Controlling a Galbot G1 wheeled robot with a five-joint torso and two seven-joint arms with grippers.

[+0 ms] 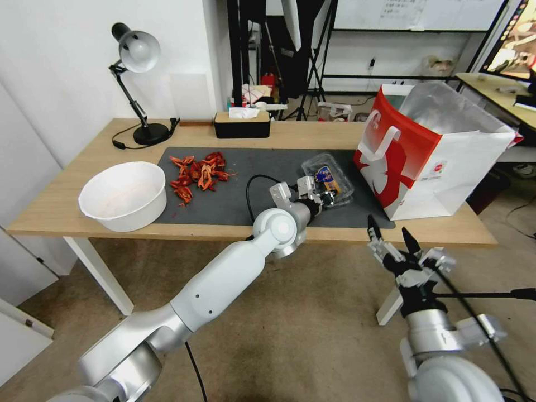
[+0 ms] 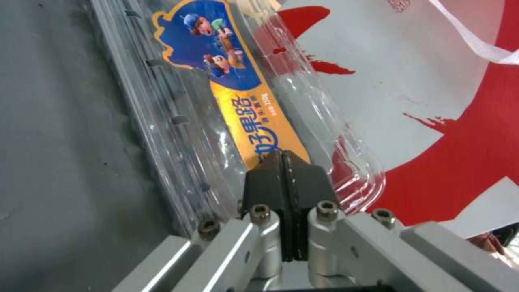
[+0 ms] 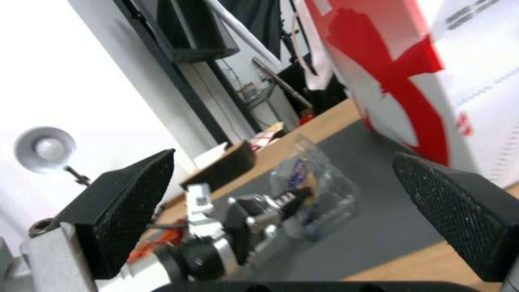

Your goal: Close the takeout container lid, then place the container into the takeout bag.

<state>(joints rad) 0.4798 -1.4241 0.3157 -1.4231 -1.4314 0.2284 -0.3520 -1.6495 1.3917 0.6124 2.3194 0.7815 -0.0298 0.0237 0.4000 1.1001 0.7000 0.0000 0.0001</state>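
Observation:
The container (image 1: 339,194) is a small clear clamshell lying on the dark mat (image 1: 234,204), just left of the takeout bag (image 1: 441,162). Its lid (image 1: 326,177) is folded over it, with the blue-orange label (image 2: 238,93) facing up. My left gripper (image 1: 322,196) is shut, pads pressed together, and its tips (image 2: 284,162) rest against the label end of the lid. The red-and-white bag (image 2: 460,121) stands upright and open, showing its foil lining. My right gripper (image 1: 393,235) hangs open in the air higher than the table top, in front of the bag (image 3: 400,73).
A big white bowl (image 1: 124,194) sits at the table's left front. Red crayfish shells (image 1: 198,170) lie on the mat's left part. A desk lamp (image 1: 139,56) and a black tissue box (image 1: 242,124) stand at the back edge.

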